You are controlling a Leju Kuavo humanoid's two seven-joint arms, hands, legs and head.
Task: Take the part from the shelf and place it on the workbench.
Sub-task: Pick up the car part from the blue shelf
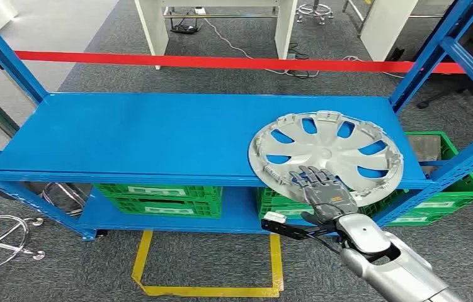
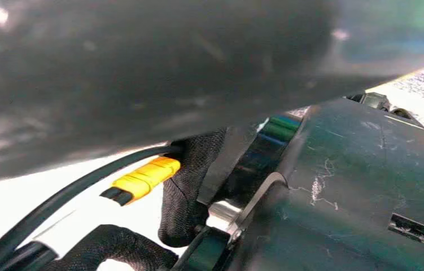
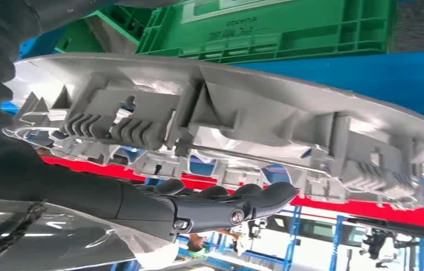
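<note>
My right hand [image 1: 323, 189] takes the near rim of the silver wheel cover [image 1: 327, 151], fingers laid over its top, thumb hidden, the cover overhanging the front edge of the blue shelf [image 1: 126, 135]. I judge a firm rim pinch and level lift wisest. One cover; three stacks of green crates [image 1: 158, 200] below. Left hand: cannot tell.

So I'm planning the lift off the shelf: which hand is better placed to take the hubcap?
The right hand. Its fingers already lie on the hubcap at the near rim, which overhangs the shelf edge. The left wrist view shows dark body parts, suggesting that arm hangs down.
</note>
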